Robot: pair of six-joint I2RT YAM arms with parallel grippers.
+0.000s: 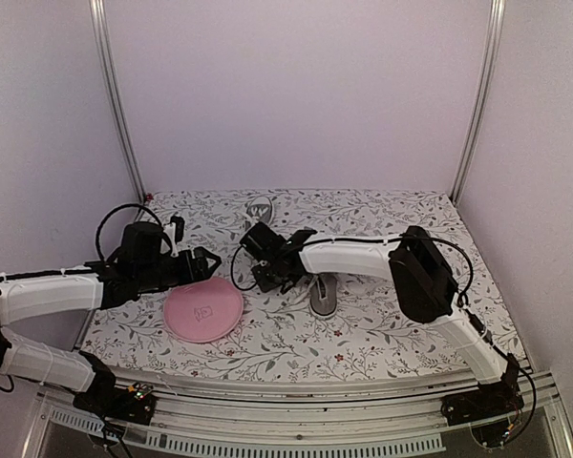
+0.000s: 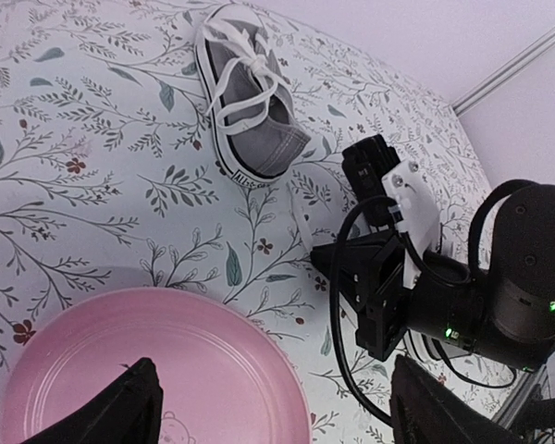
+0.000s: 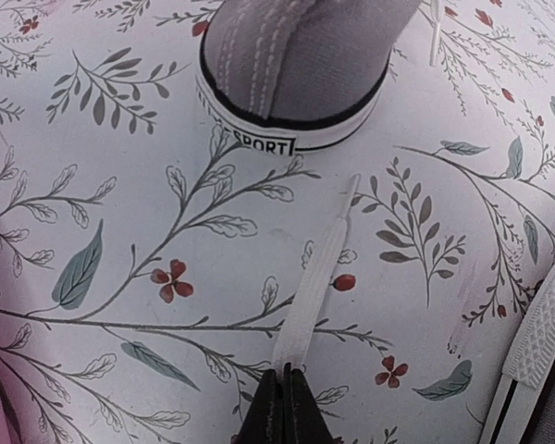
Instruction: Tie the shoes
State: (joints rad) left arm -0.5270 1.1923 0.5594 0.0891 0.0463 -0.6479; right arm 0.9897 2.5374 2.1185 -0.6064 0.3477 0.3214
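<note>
At the bottom of the right wrist view, the right gripper (image 3: 285, 379) is clenched on a white lace (image 3: 316, 268) lying below the heel of the grey sneaker (image 3: 296, 55). The left gripper (image 2: 273, 407) hangs, fingers spread wide, above the pink plate (image 2: 166, 356).

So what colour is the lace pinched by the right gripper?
White; the lace in the right gripper shows best in the right wrist view.

Grey canvas sneaker (image 2: 259, 116) with white lace (image 3: 316, 277); pink plate (image 2: 157, 370); white tablecloth (image 2: 102, 190) printed with grey-green leaves, red flowers
</note>
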